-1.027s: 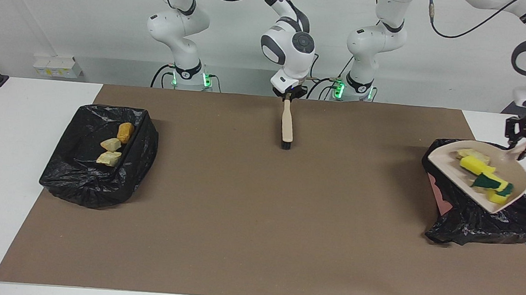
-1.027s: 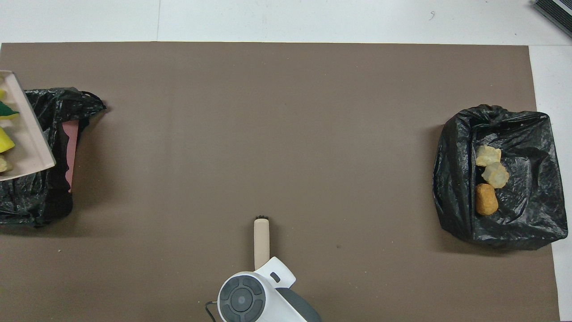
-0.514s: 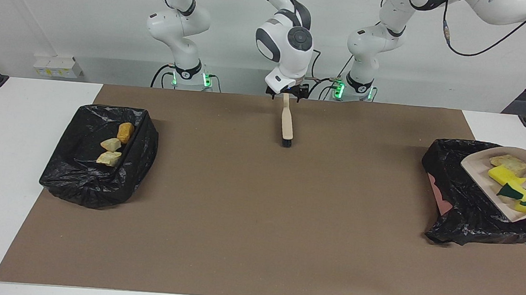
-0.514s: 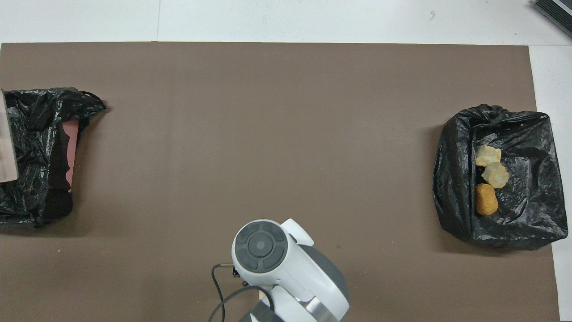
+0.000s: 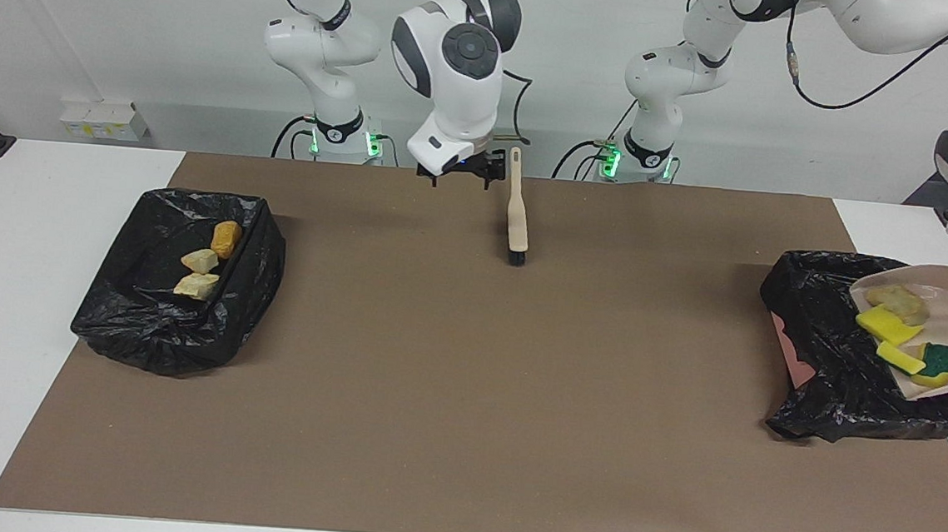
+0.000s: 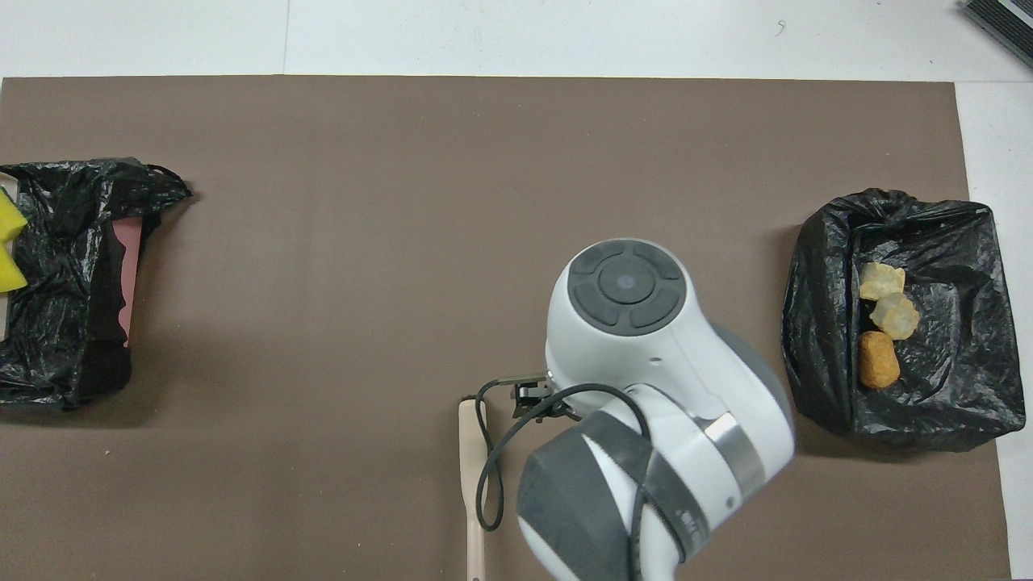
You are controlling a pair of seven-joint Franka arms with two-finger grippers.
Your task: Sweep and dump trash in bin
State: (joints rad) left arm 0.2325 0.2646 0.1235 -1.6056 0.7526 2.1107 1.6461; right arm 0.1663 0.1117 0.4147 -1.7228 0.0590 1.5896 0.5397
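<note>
A beige dustpan [image 5: 944,286] hangs tilted over the black-bagged bin [image 5: 842,367] at the left arm's end of the table. It carries trash: yellow sponge scraps [image 5: 887,326], a green-backed one [image 5: 945,357] and a bread chunk [image 5: 899,300]. Its handle runs out of view toward the left gripper, which is out of view. Two yellow scraps show at the overhead view's edge. The brush [image 5: 518,215] [image 6: 471,476] lies free on the mat. My right gripper [image 5: 459,175] hovers open beside the brush's handle end, holding nothing.
A second black-bagged bin [image 5: 144,326] [image 6: 960,387] stands at the right arm's end, holding three bread chunks [image 5: 226,238] [image 6: 878,359]. The brown mat [image 5: 465,399] covers most of the white table. The right arm's wrist [image 6: 625,290] hides part of the mat from above.
The right gripper opened, let go of the brush handle and shifted toward its own end of the table. The left arm carried the dustpan farther toward its end, over the bin.
</note>
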